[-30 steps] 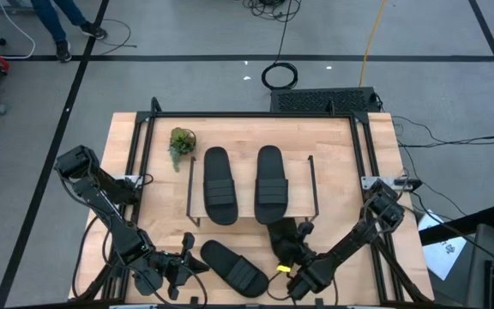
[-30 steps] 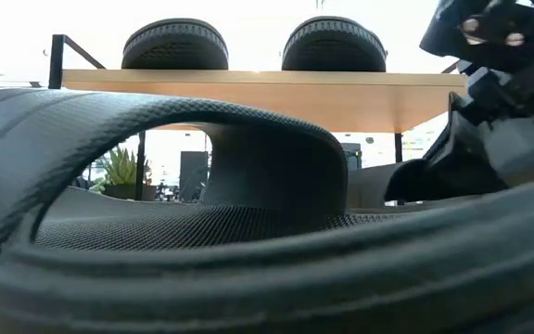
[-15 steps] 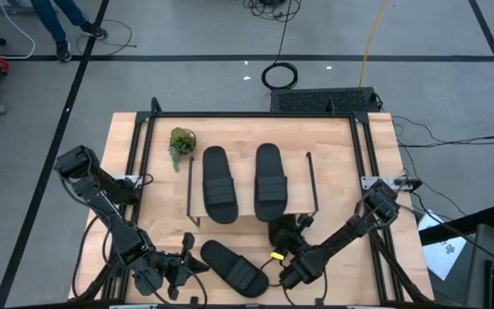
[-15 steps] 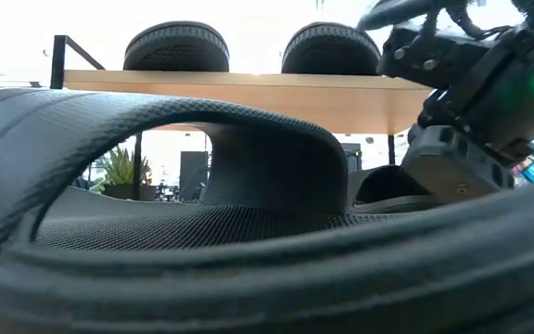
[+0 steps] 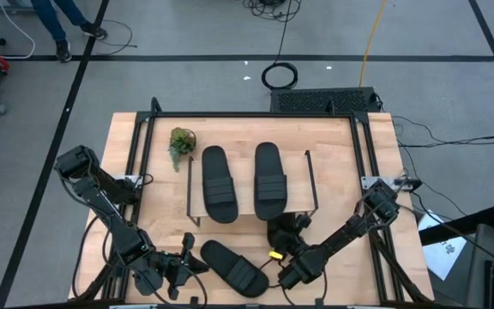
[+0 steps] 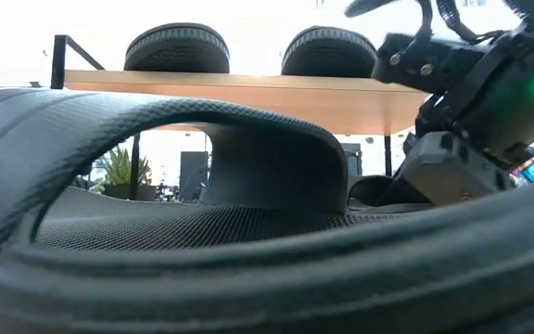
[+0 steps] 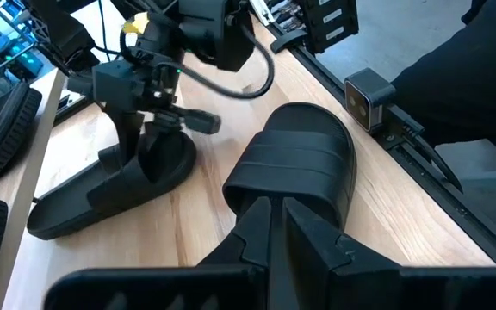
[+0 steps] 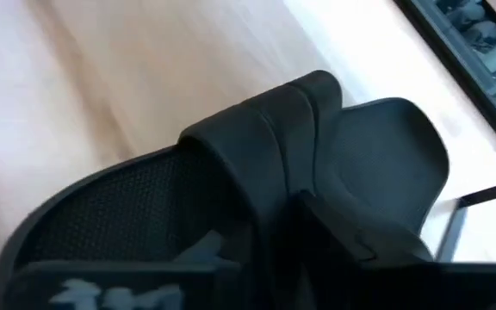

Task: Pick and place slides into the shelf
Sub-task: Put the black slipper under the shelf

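Nearest to us, along the table's front edge, our left gripper waits raised, its fingers closed on nothing; the loose slide lies just beside its tips, long axis slanting away toward the right. Next to that, our right gripper is the one at work. It has one finger pushed under the ribbed strap of the fourth slide and the other over it, but we are letting go of the strap. The right wrist view shows the strap no longer squeezed at the finger root.

We judge the coming move to turn on one relation: the fourth slide sits just in front of the shelf, under its front right corner, its long axis running roughly front to back toward the opening below the plank. The way in is straight ahead of our right fingers, and our right arm is plainly the nearer one. The wire side frame stands close on the right, so the slide's toe could catch it.

Farther back, two slides already rest side by side on the plank top. Beyond the shelf's left corner stands a small plant.
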`<state>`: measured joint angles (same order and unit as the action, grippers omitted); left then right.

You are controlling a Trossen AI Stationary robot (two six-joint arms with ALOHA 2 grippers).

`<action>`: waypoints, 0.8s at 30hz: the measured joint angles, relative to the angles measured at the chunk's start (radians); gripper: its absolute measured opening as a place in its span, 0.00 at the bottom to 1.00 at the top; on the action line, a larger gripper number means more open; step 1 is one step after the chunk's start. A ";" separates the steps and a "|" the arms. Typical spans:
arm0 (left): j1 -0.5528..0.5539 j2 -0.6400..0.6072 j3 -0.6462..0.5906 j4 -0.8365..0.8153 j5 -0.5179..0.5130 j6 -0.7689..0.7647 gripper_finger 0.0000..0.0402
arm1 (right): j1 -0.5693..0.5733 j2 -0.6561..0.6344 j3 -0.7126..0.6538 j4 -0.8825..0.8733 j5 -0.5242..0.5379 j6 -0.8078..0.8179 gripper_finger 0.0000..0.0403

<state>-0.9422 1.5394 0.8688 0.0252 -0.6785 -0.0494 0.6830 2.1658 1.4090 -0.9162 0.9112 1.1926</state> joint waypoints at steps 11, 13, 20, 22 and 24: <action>0.000 0.000 0.000 0.001 0.000 -0.001 0.08 | 0.021 -0.063 0.000 0.011 -0.019 -0.016 0.50; 0.000 0.000 0.000 0.001 0.000 -0.005 0.08 | 0.025 -0.075 0.000 0.017 -0.019 -0.025 0.53; 0.000 0.000 0.000 0.001 0.000 -0.005 0.08 | 0.064 -0.108 0.000 0.029 -0.016 -0.103 0.52; 0.000 0.000 0.000 0.001 0.000 -0.005 0.08 | 0.081 -0.120 0.000 0.037 -0.009 -0.134 0.49; 0.000 0.000 0.000 0.000 0.000 -0.005 0.08 | 0.100 -0.131 0.000 0.056 0.003 -0.171 0.45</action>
<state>-0.9422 1.5394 0.8688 0.0252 -0.6788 -0.0544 0.7834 2.0349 1.4094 -0.8598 0.9138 1.0221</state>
